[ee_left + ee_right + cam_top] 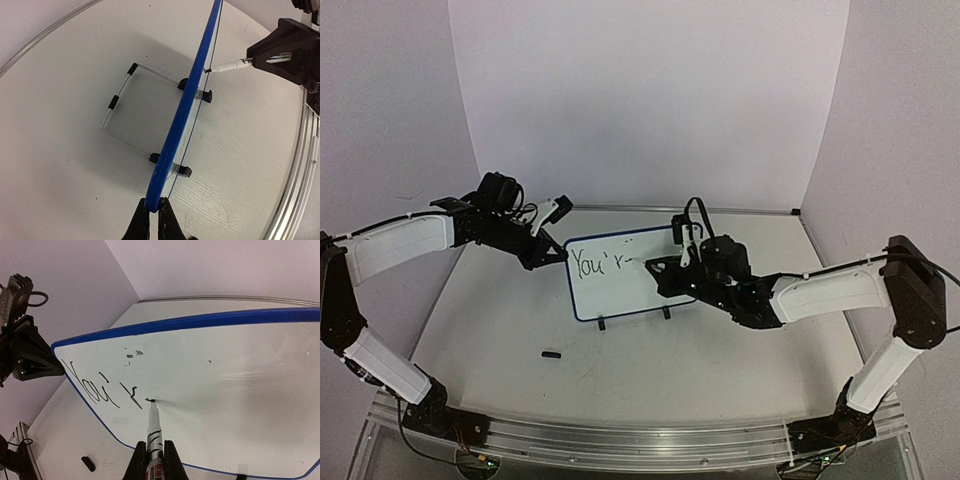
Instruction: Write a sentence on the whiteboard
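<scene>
Black marker lettering (100,390) reads "You'r" and sits in the upper left part of the small white board with the thin blue frame (620,295). That board stands upright on 2 small black feet around the middle of the white table (700,370). The slim black-and-white marker pen (153,425) has its tip touching the board just right of the "r". The right gripper (154,456) is clamped on that pen's barrel. The left gripper (154,209) is pinched on the board's blue edge at the top left corner, seen edge-on from that wrist. Behind the board there's a thin wire stand (116,102), and a small black cap-like piece (551,354) lies on the table in front, well apart from the board.
</scene>
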`<move>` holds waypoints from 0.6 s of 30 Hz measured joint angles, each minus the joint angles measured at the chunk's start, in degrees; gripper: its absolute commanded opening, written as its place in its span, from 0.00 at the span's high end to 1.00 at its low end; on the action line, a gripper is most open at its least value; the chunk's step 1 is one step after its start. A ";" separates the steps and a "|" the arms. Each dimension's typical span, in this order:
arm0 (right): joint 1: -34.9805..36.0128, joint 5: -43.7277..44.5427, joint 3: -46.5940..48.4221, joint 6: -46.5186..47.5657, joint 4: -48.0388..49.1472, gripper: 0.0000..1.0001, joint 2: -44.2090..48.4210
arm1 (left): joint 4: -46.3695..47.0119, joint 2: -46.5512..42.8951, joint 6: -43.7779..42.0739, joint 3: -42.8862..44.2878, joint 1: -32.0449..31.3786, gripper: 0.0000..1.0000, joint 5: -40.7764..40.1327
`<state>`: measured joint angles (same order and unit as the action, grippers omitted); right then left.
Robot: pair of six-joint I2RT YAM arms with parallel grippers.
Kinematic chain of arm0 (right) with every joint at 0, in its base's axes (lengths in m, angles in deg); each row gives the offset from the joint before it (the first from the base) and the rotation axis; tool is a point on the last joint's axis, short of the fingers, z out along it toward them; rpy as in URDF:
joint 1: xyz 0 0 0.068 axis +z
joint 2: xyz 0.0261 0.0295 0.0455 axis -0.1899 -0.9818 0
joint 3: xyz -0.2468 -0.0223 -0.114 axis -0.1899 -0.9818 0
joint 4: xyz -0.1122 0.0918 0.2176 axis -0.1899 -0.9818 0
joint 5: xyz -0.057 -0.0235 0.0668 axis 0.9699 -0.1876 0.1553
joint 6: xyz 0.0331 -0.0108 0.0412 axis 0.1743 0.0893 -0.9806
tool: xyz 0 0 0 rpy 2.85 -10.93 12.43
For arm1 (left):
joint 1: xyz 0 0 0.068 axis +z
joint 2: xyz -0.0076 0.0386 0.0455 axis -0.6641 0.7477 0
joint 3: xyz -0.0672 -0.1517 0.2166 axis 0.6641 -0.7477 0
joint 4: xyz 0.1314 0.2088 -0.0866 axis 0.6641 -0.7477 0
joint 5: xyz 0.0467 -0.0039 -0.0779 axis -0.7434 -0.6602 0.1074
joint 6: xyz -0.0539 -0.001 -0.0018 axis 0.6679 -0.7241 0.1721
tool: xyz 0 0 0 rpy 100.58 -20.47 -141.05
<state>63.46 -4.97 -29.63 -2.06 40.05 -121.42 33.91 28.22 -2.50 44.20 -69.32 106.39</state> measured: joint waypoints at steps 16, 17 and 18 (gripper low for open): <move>-0.13 0.95 0.52 1.64 -0.54 1.00 2.21 | -0.04 0.00 -0.04 0.00 -0.02 1.00 -0.01; -0.13 0.70 0.64 1.65 -0.54 1.00 2.10 | -0.04 0.00 -0.06 0.00 -0.02 1.00 -0.01; -0.13 0.44 0.70 1.66 -0.54 1.00 2.00 | -0.04 0.00 -0.07 0.00 -0.02 1.00 -0.01</move>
<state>63.33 -4.53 -28.93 -0.40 39.51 -119.42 33.88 28.22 -2.56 44.20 -69.34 106.38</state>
